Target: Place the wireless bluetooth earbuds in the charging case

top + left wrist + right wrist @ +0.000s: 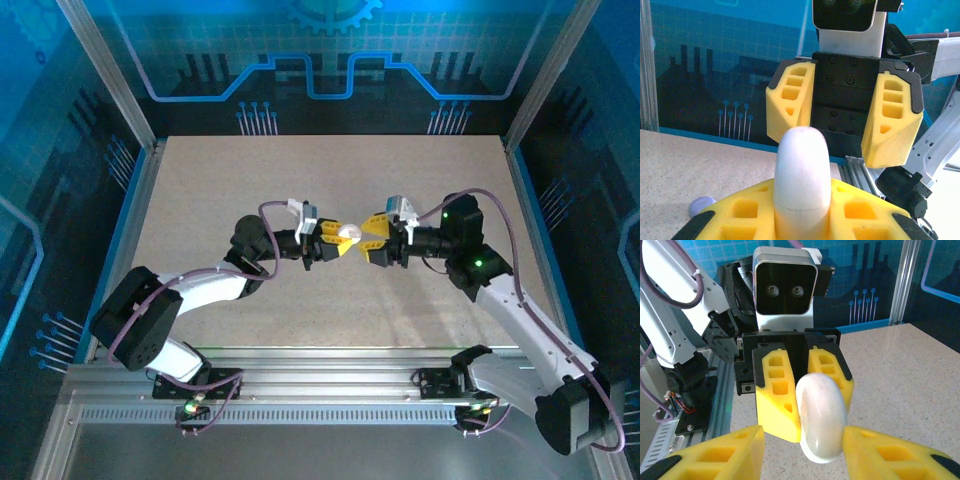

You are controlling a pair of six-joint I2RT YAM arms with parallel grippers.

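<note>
Left gripper [333, 241]: it is clamped on the charging case [349, 235]. In your left wrist view its yellow fingers [742, 210] press against both sides of the case's lower part.

Charging case: white, smooth and rounded, with a faint seam running across it. It sticks out past the left fingertips and points toward the other arm. It is held in the air above the middle of the table [300, 180], not resting on it.

Right gripper [364, 239]: it faces the left one nose to nose. Its jaws are parted, wider than the case, with one finger on each side of the case's free end.

Right fingers [735, 452]: in your right wrist view this finger stands clear of the case with a visible gap. The other finger sits right at the case's edge, and you cannot tell whether it touches.

Arms: both reach inward from the near edge and meet over the table's centre.

Small pale piece [701, 205]: rounded and lavender-white, it lies on the speckled table beside the left gripper. Too little of it shows to tell what it is.
</note>
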